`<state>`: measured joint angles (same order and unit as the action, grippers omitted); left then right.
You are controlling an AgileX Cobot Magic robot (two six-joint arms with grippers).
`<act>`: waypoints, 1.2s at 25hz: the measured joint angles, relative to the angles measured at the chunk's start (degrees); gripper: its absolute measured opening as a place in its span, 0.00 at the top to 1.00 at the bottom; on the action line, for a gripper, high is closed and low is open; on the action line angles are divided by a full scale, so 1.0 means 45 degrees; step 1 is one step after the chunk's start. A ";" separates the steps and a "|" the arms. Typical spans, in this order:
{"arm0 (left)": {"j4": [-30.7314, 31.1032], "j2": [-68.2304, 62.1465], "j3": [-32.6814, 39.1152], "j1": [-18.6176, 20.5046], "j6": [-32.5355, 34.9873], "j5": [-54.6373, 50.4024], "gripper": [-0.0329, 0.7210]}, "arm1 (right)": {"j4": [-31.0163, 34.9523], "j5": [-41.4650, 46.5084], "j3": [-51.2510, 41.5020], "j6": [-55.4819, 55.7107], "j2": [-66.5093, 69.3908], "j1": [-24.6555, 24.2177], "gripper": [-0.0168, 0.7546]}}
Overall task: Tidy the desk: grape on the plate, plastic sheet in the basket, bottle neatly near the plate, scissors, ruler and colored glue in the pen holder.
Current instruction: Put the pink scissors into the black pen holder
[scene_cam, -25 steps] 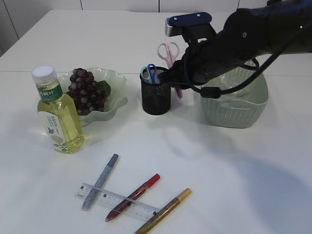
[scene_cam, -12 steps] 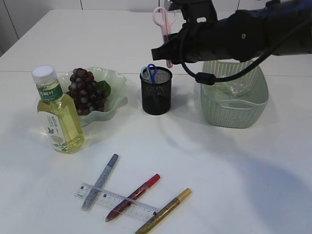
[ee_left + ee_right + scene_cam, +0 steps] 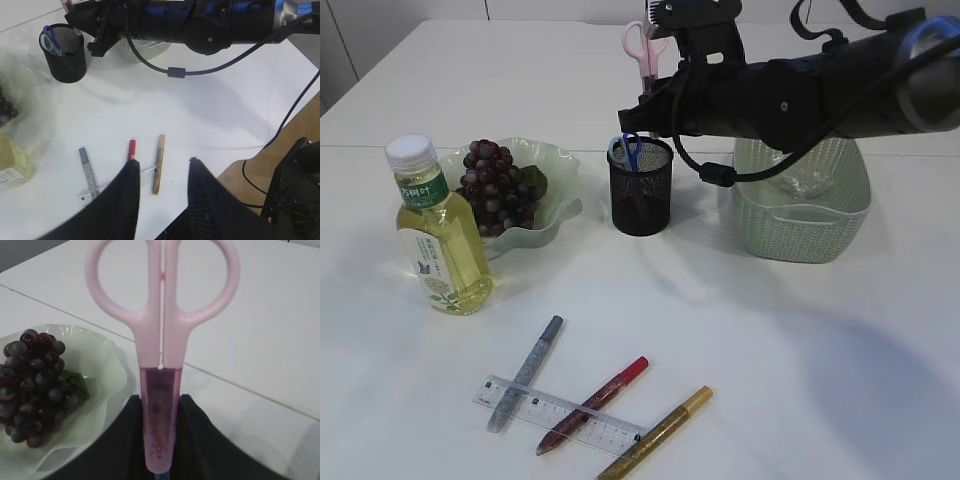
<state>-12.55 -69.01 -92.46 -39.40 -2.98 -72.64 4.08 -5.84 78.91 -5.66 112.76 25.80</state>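
Pink scissors upright in right claw, above pen holder rim.

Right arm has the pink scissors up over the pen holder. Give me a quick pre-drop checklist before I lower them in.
1. Grip: right pincer shut on the pink scissors, handles up. Ok.
2. Blades closed, in a sheath. Ok.
3. Alignment: the exterior view shows the scissors above and a little behind the pen holder; blade tip hidden. Cannot tell.
4. Room in the holder: blue scissors already inside, open space beside them. Ok.
5. Left pincer open, empty, away from the holder. Ok.
6. Remaining: ruler and three glue pens lie on the table. Not ok.
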 joint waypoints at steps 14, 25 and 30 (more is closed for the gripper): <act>0.0052 0.0000 0.0000 0.0000 0.0000 0.0000 0.63 | -0.0748 -0.0591 0.1228 -0.0036 0.1686 0.0000 0.74; 0.0082 0.0000 0.0000 0.0000 0.0000 0.0000 0.63 | -0.0802 -0.1494 0.1228 -0.0571 0.2025 0.0019 0.74; 0.0100 0.0000 0.0000 0.0000 0.0000 0.0000 0.63 | -0.0823 -0.1526 0.1228 -0.0940 0.2084 0.0019 0.74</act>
<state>-12.10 -69.01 -92.46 -39.40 -2.98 -72.64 0.37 -12.71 84.44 -9.89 122.14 25.89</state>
